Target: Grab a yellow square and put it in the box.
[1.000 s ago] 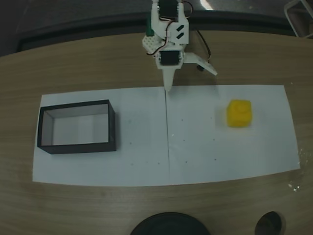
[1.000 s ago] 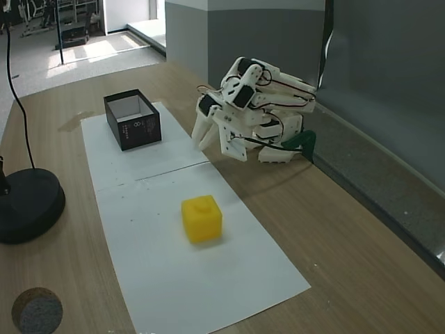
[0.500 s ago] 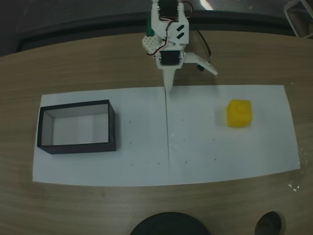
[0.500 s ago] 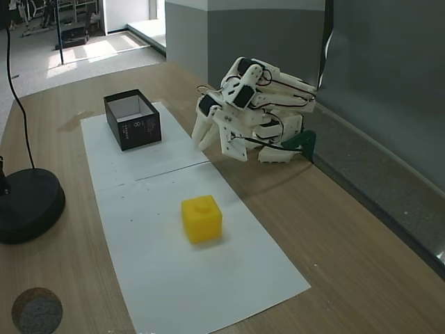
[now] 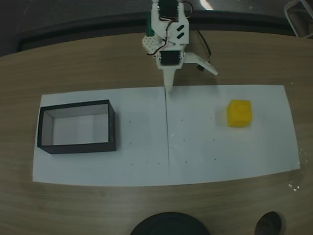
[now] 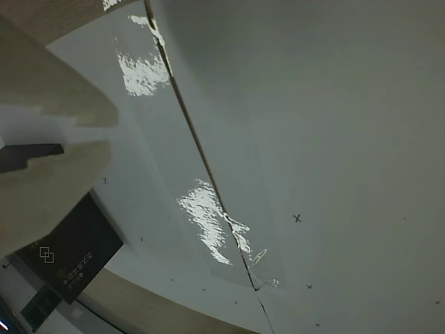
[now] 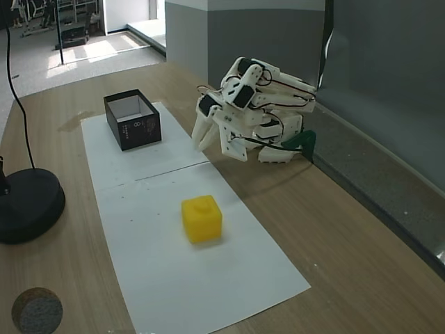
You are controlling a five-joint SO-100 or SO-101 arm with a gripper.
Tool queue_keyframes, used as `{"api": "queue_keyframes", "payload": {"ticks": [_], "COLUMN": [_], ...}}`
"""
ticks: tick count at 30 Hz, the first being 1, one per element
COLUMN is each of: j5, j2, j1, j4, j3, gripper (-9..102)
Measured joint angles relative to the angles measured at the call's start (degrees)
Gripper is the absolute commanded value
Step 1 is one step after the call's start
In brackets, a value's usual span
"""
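Observation:
The yellow square (image 5: 239,113) lies on the right half of the white paper, well to the right of my gripper (image 5: 168,87); the side fixed view has it (image 7: 201,218) nearer the camera than the arm. The box (image 5: 78,146) sits at the paper's left end, black-walled and pale inside, with nothing in it. My arm is folded at the table's back edge, and the gripper (image 7: 201,145) points down at the paper's edge, shut and holding nothing. In the wrist view the fingertips (image 6: 104,149) meet at the left, with a corner of the box (image 6: 69,257) below them.
A white paper sheet (image 5: 195,156) with a centre seam covers the work area. A black round base (image 7: 24,205) with a cable stands at the table's near edge. A dark round spot (image 5: 269,224) marks the wood beside it. A green clamp (image 7: 302,141) holds the arm.

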Motion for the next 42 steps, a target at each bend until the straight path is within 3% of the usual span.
{"api": "queue_keyframes", "payload": {"ticks": [20,26,30,33,37,42], "j5": [-0.18,-6.15,-2.81,-3.52,-4.04,-1.32], "j2": [0.0,0.0,-1.14,-6.42,-21.71,-47.02], "j1": [-3.87,-3.69,-3.69,-4.22,-4.22,-9.76], "j4": [0.0,-9.14,-10.9,-7.47,-2.99,5.98], "j3": [0.0,-1.14,-12.3,-23.03,-35.51,-52.47], "gripper": [1,8,12,12,13,23]}}
